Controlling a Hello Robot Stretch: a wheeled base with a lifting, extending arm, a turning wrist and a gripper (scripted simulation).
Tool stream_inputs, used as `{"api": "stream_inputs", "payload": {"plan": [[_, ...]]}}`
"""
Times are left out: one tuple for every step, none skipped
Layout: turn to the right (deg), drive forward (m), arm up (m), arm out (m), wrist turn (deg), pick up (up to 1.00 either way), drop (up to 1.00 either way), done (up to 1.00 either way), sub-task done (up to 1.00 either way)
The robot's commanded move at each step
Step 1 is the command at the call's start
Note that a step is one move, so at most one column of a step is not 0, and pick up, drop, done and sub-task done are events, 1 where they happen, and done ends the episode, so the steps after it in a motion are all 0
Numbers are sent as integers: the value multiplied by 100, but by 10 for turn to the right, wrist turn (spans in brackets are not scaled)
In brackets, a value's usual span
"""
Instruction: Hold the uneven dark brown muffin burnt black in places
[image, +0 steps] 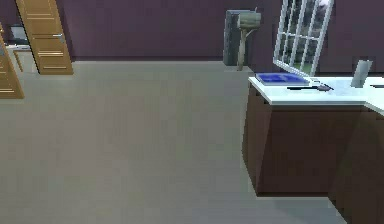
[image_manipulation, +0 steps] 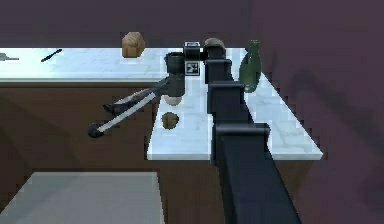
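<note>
In the forward view, we see a bare grey floor (image: 130, 130) running back to a purple wall (image: 150, 25). Light wooden doors (image: 45, 35) stand at this view's left. Against the back wall is a grey, bin-like unit (image: 240, 35), and just to its right a white-framed window (image: 300, 35). At this view's right stands a counter (image: 340, 98) with a white top over dark brown fronts. On it lie a blue tray (image: 280, 77) and a dark utensil (image: 310, 89), with a grey upright container (image: 362, 70) farther right.

In the arm side view, the dark arm (image_manipulation: 240, 150) rises from the bottom edge across a white worktop (image_manipulation: 285, 140). The muffin (image_manipulation: 170, 121) sits on this worktop, just left of the arm and near the worktop's left edge. It is a small, rounded, dark brown lump with an uneven outline; any burnt patches are too small for us to make out.

Higher in the picture is the gripper (image_manipulation: 100, 118). Its dark body lies above the muffin, and its thin fingers slant down and left past the worktop's edge, in front of a brown cabinet front (image_manipulation: 60, 120). It holds nothing, nor does it touch the muffin.

A dark green bottle (image_manipulation: 251, 65) stands upright just right of the arm. A tan block (image_manipulation: 132, 44) and a round object (image_manipulation: 213, 45) sit farther out. A thin dark stick (image_manipulation: 50, 55) lies well apart at the left.
</note>
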Motion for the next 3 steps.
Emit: {"api": "stream_inputs", "payload": {"plan": [[0,0,0,0,450,0,0,0,0],[0,0,0,0,300,0,0,0,0],[0,0,-12,0,0,0,0,0,0]]}}
